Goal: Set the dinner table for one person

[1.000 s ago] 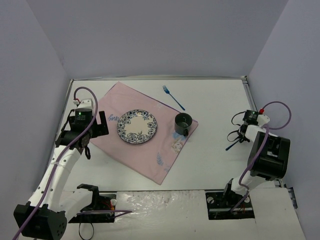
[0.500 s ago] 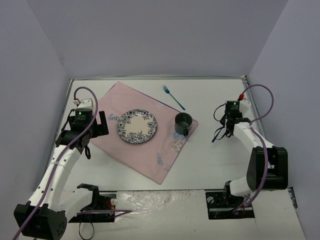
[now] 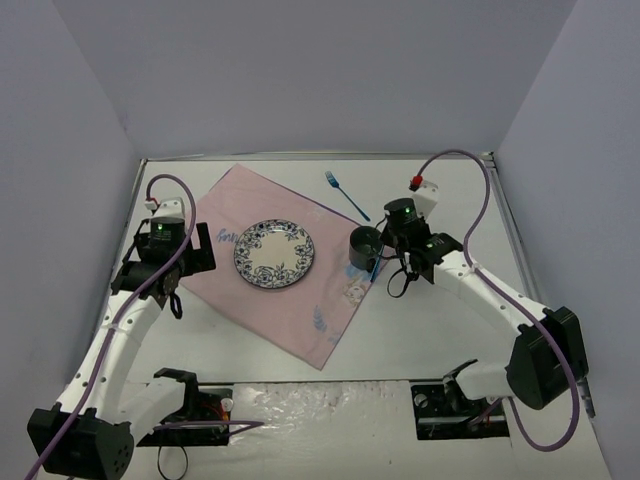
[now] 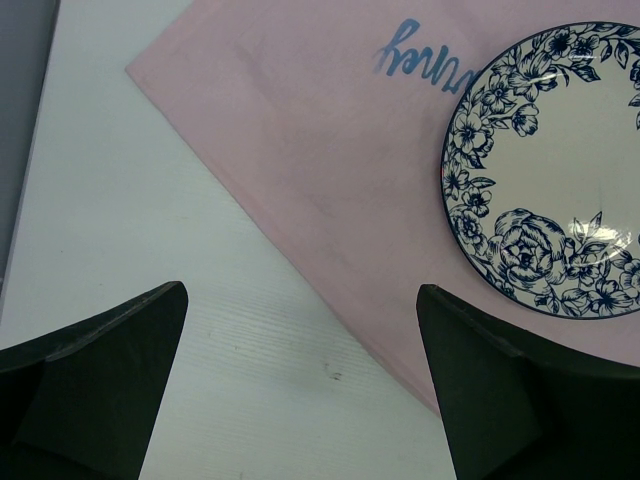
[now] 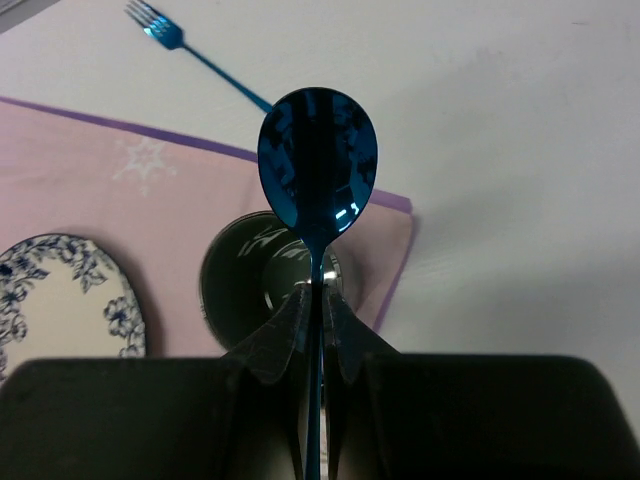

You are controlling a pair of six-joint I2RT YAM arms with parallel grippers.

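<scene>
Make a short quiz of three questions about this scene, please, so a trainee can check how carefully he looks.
1. Fill the gap: the patterned plate rests on the pink ____.
2. True or false: the right gripper is shut on a blue spoon.
3. Choose one: the blue fork lies
A. on the patterned plate
B. on the bare dinner table
C. in the right gripper

Key: 1. cloth; 2. true; 3. B
</scene>
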